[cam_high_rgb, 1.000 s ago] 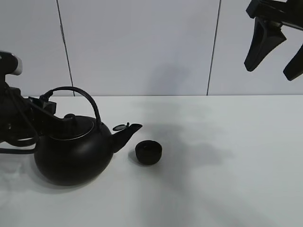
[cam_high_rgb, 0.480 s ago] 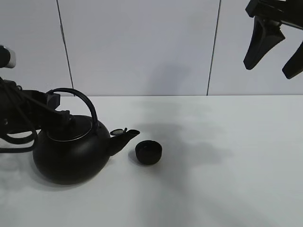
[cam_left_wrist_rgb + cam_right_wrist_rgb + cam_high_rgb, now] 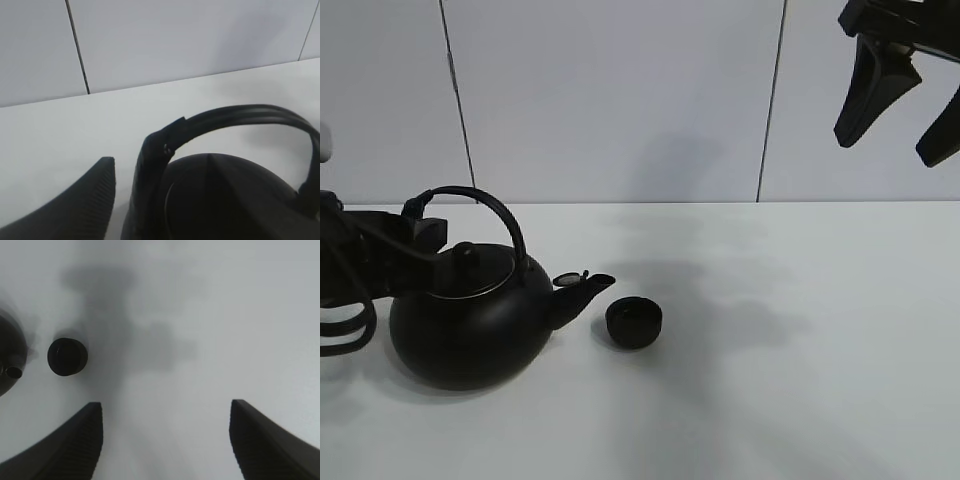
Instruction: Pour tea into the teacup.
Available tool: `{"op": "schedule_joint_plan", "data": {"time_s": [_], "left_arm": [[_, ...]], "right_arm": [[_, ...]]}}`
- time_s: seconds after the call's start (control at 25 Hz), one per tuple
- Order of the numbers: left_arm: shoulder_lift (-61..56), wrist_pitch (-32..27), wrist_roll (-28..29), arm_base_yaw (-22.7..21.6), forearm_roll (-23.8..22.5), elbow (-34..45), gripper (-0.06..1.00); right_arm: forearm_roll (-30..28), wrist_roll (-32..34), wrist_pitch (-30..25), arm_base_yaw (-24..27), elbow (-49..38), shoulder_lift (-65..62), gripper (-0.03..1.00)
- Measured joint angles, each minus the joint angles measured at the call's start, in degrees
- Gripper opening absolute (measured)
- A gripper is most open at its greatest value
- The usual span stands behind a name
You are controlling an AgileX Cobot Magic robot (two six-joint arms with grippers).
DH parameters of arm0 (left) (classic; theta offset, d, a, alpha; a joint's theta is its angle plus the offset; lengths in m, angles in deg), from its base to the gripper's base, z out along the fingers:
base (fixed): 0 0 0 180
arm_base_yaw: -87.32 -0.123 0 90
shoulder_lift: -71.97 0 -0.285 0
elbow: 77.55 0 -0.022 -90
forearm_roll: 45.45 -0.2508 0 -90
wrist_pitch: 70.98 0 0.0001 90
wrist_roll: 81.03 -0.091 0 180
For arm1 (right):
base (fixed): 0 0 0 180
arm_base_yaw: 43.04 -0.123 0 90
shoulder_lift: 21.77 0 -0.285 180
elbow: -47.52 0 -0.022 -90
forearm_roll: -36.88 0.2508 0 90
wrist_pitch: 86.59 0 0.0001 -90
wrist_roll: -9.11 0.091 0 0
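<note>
Kettle (image 3: 470,325) upright on the white table (image 3: 770,400) in the high view, spout (image 3: 582,291) aimed at the teacup (image 3: 634,323) just beside it, not touching. Left gripper (image 3: 415,232) at the base of the arched handle (image 3: 480,205); released or clamped, cannot tell from here. Right gripper (image 3: 903,95) high above, jaws parted, empty. Judged: pouring over, release in hand; best to back straight off the handle without nudging kettle toward cup.

Left wrist view: ribbed finger (image 3: 75,205) beside the flat handle strap, a gap between them, so apparently let go. Smooth matte dome of the lid below.

Right wrist view: 2 ribbed fingers (image 3: 70,445) spread wide over bare table; small round black teacup, glossy inside, next to the spout tip.
</note>
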Motion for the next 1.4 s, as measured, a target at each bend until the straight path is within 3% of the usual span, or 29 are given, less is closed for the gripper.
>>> {"op": "schedule_joint_plan", "data": {"time_s": [0.24, 0.72, 0.8, 0.88, 1.2, 1.4], "left_arm": [[-1.3, 0.0, 3.5, 0.0, -2.1, 3.5, 0.4], [-21.7, -2.1, 4.4, 0.0, -4.0, 7.5, 0.4], [-25.3, -9.3, 5.3, 0.0, -3.9, 5.1, 0.4], [-28.6, -21.3, 5.6, 0.0, -3.9, 1.0, 0.4], [-30.2, -67.3, 6.3, 0.0, -4.0, -26.6, 0.41], [-23.8, -88.1, 8.4, 0.0, -4.3, -42.9, 0.47]], "right_arm": [[0.0, 0.0, 0.3, 0.0, 0.0, 0.0, 0.49], [0.1, 0.0, 1.5, 0.0, -0.1, 0.0, 0.49], [0.2, 0.0, 1.5, 0.0, -0.1, 0.0, 0.49], [0.2, 0.0, 1.5, 0.0, -0.1, 0.0, 0.49], [0.2, 0.0, 1.5, 0.0, -0.1, 0.0, 0.49], [0.2, 0.0, 1.5, 0.0, -0.1, 0.0, 0.49]]}}
